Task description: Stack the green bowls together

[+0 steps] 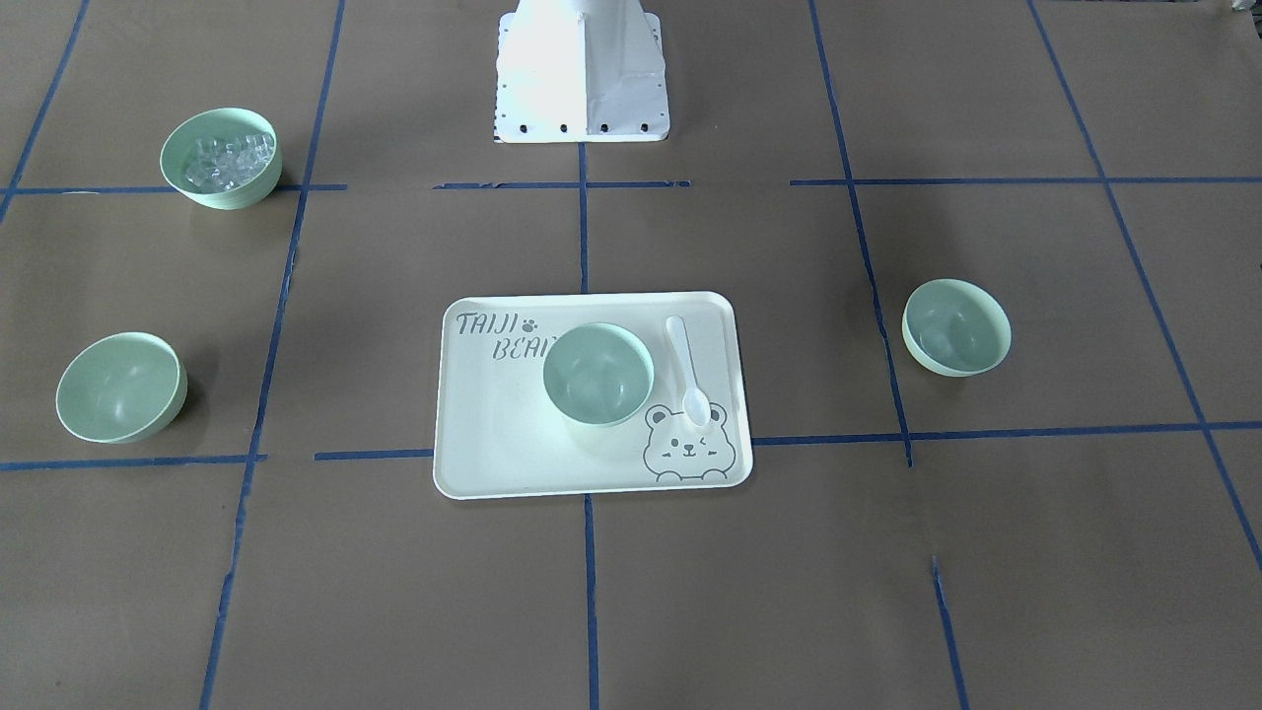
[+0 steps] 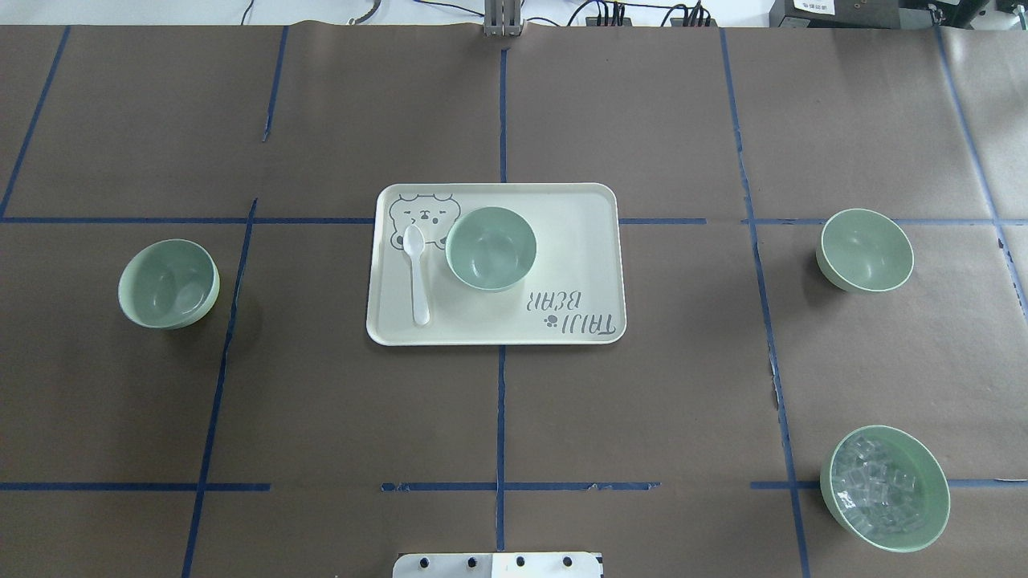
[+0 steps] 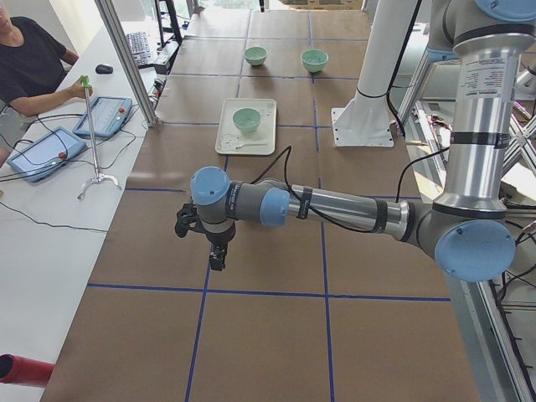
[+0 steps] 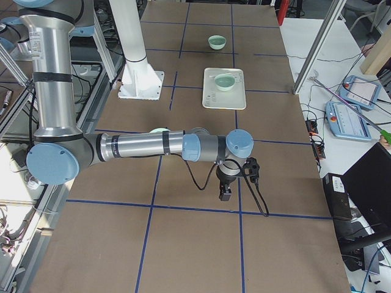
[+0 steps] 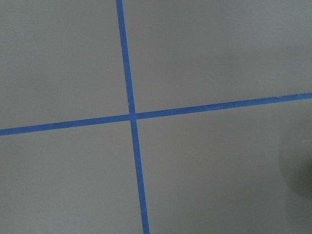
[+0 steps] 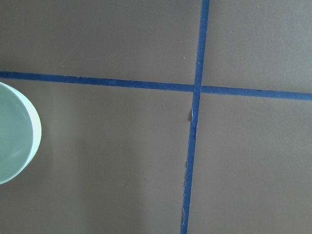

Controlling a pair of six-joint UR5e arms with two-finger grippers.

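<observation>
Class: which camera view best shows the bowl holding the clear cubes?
Overhead exterior: the cube bowl is large, its cubes distinct. Front-facing shows it smaller; exterior left, tiny and far; exterior right barely shows it.

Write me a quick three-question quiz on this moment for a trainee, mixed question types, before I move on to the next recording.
1. Multiple choice: the white spoon lies A) inside a bowl, B) on the tray, C) on the brown paper.
2. True or false: the bowl on the tray already has another bowl stacked in it.
3. Short answer: what fills the bowl nearest the robot's base?

Key
1. B.
2. False. It is empty, and the two other empty bowls sit off the tray, one on each side.
3. Clear cubes.
</observation>
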